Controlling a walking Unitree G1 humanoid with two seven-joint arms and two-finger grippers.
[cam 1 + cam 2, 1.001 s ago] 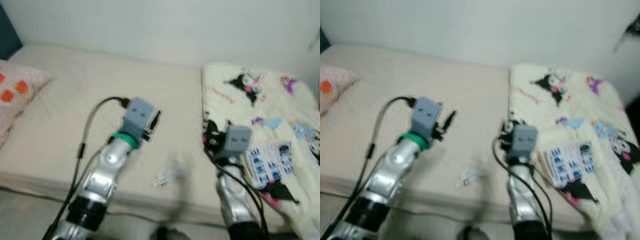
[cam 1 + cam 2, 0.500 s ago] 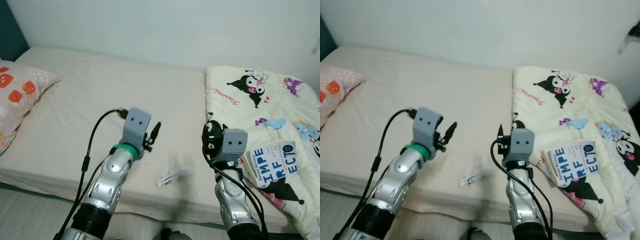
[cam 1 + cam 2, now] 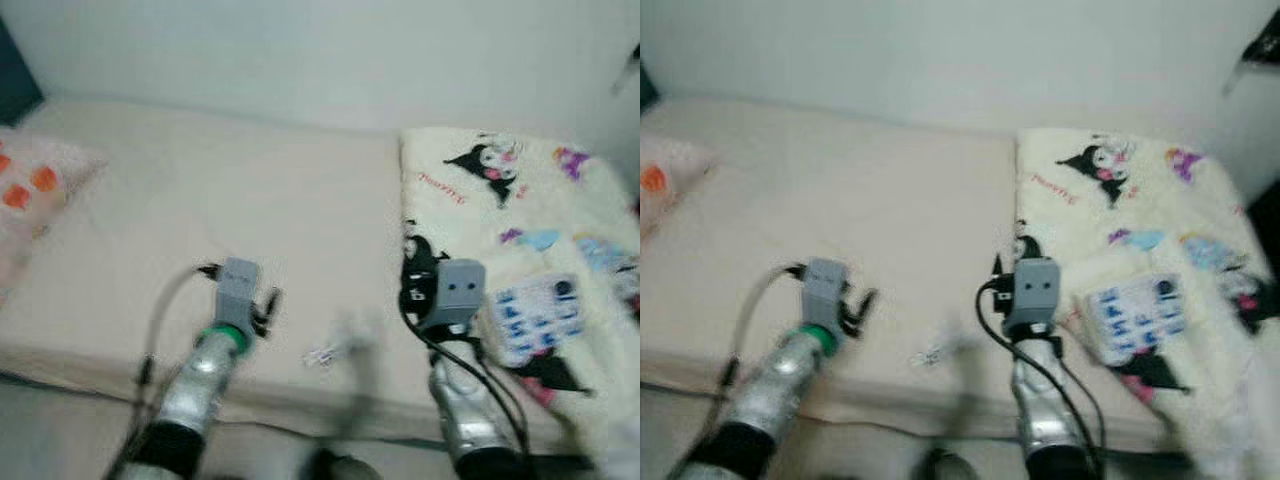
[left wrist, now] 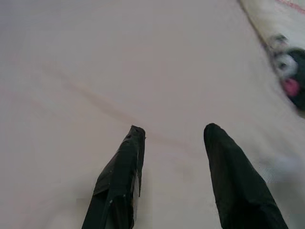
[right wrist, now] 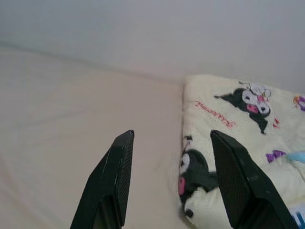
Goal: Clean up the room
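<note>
Now the small crumpled clear plastic wrapper (image 3: 322, 354) lies on the beige bed sheet (image 3: 250, 210) near the front edge of the bed, between the two arms. Compared with half a second ago, the left gripper (image 3: 267, 305) is lower and closer to the bed edge, at about 9 o'clock from the wrapper, with its two fingers spread and empty. I judge that it is going down to pick up this litter. The right gripper (image 5: 171, 138) is at 3 o'clock from the wrapper, fingers apart, holding nothing, beside the cream cartoon-print blanket (image 3: 510, 210). The white book with blue letters (image 3: 535, 318) rests on this blanket. The head views are blurred now, so the book's letters and the wrapper's exact shape are hard to read.
</note>
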